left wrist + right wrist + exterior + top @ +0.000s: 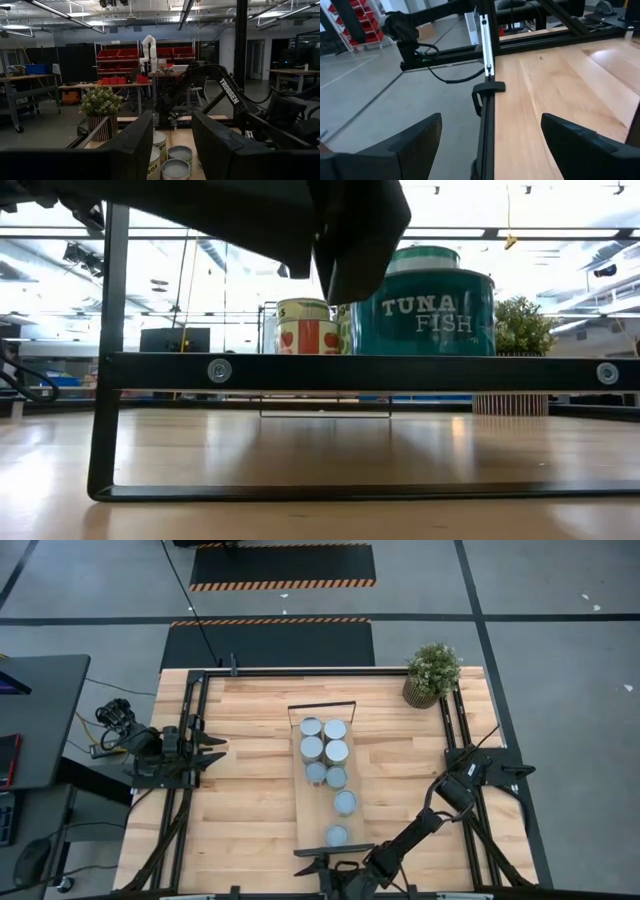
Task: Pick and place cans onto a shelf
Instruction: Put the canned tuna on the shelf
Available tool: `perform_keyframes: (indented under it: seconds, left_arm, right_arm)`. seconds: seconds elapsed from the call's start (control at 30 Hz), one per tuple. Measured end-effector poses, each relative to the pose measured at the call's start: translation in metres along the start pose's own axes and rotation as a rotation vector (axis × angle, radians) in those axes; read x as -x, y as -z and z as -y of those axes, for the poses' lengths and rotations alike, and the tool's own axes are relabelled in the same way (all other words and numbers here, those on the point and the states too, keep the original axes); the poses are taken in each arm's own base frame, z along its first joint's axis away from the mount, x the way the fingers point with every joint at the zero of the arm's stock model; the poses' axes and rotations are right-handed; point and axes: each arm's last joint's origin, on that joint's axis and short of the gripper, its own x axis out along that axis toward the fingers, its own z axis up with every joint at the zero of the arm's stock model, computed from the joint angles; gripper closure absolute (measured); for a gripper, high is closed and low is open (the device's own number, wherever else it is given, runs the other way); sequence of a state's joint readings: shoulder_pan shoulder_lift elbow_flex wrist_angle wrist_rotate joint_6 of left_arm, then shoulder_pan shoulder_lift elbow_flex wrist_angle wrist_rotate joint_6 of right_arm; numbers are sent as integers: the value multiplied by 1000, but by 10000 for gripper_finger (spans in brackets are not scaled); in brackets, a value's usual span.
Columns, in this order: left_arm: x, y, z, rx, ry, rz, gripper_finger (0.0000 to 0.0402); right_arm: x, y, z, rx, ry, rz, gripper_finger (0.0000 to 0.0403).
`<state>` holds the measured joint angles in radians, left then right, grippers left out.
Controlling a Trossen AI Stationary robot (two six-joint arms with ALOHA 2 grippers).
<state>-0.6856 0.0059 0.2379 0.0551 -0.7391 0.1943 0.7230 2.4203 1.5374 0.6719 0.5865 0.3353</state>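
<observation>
Several cans (324, 750) with pale round tops stand on their bases along the shelf (314, 812), a narrow light board running from far to near at the table's middle. The nearest can (337, 835) stands alone by the shelf's near end. In the low view a teal can (435, 300) and a red-patterned can (305, 325) stand above the shelf's black frame (350, 370). My right gripper (320, 873) (491, 120) hovers open just past the shelf's near end, level, pointing at the table's left, with nothing between its fingers. At the table's left edge my left gripper (222, 748) (172, 117) waits, open and empty.
A potted plant (432, 673) stands at the table's far right corner. Black rails (487, 75) run along the table's edges. Bare wood lies left and right of the shelf. My right arm (330, 220) hangs dark over the shelf's near end in the low view.
</observation>
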Motion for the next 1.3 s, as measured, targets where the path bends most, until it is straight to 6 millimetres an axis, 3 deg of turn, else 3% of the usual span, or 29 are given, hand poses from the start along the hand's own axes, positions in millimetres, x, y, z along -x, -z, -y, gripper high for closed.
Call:
perform_keyframes:
  seconds: [0.23,0.57,0.73,0.9,1.13,1.3]
  left_arm:
    - [0,0,0,0,0,0,260]
    - [0,0,0,0,0,0,260]
    - [0,0,0,0,0,0,260]
    - [0,0,0,0,0,0,260]
    - [0,0,0,0,0,0,260]
    - [0,0,0,0,0,0,260]
  right_arm:
    - [2,13,19,-17,116,-8,54]
    - [21,21,2,64,342,72,54]
    - [22,20,-5,35,245,57,54]
    - [14,2,-15,54,184,79,54]
    - [0,-11,-7,32,89,83,54]
    - [4,-14,-14,25,52,116,54]
